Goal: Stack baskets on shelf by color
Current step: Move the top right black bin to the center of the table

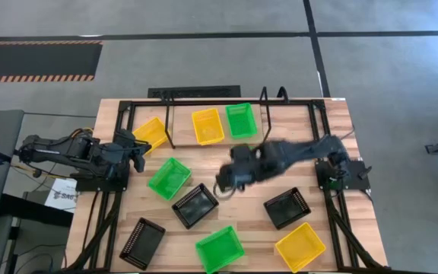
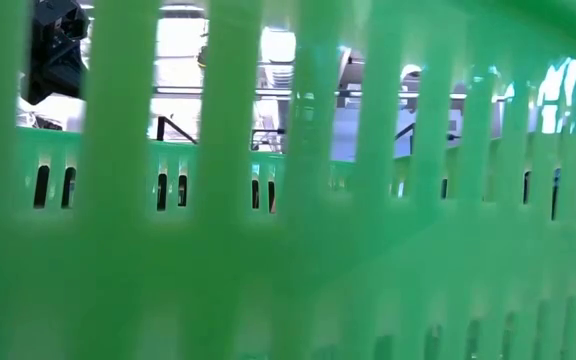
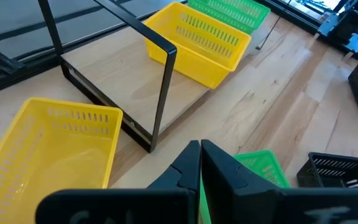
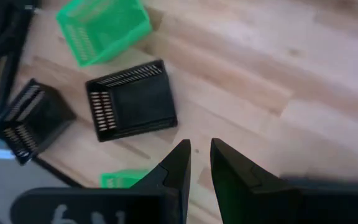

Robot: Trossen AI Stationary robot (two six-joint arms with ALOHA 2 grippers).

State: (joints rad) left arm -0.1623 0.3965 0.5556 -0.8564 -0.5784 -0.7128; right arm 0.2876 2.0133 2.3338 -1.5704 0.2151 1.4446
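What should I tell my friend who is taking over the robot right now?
Left gripper: shut, holds nothing, waiting near the table's left edge by the shelf.
Right gripper: slightly open, empty, over mid-table near a black basket.
Done: one yellow basket and one green basket sit on the shelf.
Left: the yellow basket at the shelf's left end, another yellow, two green and three black ones, still loose on the table.
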